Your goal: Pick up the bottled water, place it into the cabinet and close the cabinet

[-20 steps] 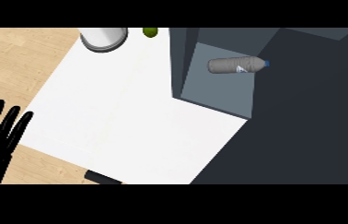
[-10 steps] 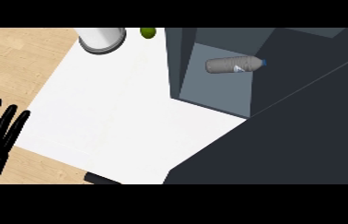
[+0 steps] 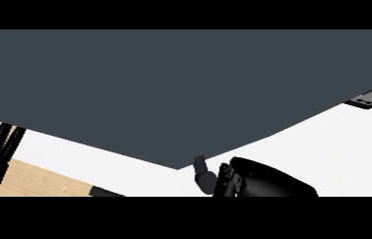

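Note:
A broad dark grey cabinet door (image 3: pixel 174 90) fills most of the head view and hides the cabinet's inside. The bottled water does not show. My right hand (image 3: pixel 265 181) comes in at the lower edge, just under the door's lowest corner, its thumb (image 3: pixel 202 173) pointing up towards that corner. It holds nothing that I can see. Only the straight fingers of my left hand (image 3: pixel 7 137) show, at the left edge, partly behind the door; that hand is resting.
The white counter top (image 3: pixel 320 139) shows below and to the right of the door. A strip of light wood (image 3: pixel 36 181) lies at the lower left. A small dark fitting (image 3: pixel 361 100) sits at the right edge.
The dark door has swung across the view and now covers the cabinet's opening, the bottle and the things at the back. My right hand has come into view at the bottom.

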{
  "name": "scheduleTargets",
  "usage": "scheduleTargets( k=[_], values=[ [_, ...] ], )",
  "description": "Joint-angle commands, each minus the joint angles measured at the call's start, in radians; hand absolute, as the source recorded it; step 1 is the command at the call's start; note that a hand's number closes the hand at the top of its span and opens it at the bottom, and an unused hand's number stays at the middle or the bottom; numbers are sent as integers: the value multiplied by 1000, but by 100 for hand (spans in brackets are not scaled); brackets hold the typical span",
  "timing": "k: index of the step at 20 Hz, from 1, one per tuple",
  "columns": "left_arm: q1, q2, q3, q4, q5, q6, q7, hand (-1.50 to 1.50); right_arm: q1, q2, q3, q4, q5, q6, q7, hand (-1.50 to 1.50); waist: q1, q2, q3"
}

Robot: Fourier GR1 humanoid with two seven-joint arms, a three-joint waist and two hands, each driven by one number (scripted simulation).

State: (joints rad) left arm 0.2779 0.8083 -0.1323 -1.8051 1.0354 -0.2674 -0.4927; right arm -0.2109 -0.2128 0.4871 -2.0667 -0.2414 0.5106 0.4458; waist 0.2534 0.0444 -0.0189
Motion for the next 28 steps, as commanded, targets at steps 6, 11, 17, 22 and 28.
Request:
scheduleTargets(
  k=[6, 11, 17, 22, 28],
  values=[
    [7, -4, 20, 22, 11, -6, -5, -150, -385, 208, -77, 383, 43, -196, 179, 150, -22, -9, 10],
    [21, 3, 40, 51, 23, -39, -11, -150, -581, 211, -183, 575, 118, -351, 122, 150, -42, -7, 12],
    [55, -4, 59, 54, 25, -49, -30, -150, -736, 212, -263, 767, 126, -524, 68, 150, -53, -12, 15],
    [52, -15, 50, 57, 16, -52, -31, -150, -774, 213, -281, 844, 83, -604, 24, 150, -81, -5, 16],
    [91, -8, 61, 50, 26, -66, -30, -150, -813, 213, -251, 931, -18, -718, -24, -150, -84, -8, 17]
  ],
)
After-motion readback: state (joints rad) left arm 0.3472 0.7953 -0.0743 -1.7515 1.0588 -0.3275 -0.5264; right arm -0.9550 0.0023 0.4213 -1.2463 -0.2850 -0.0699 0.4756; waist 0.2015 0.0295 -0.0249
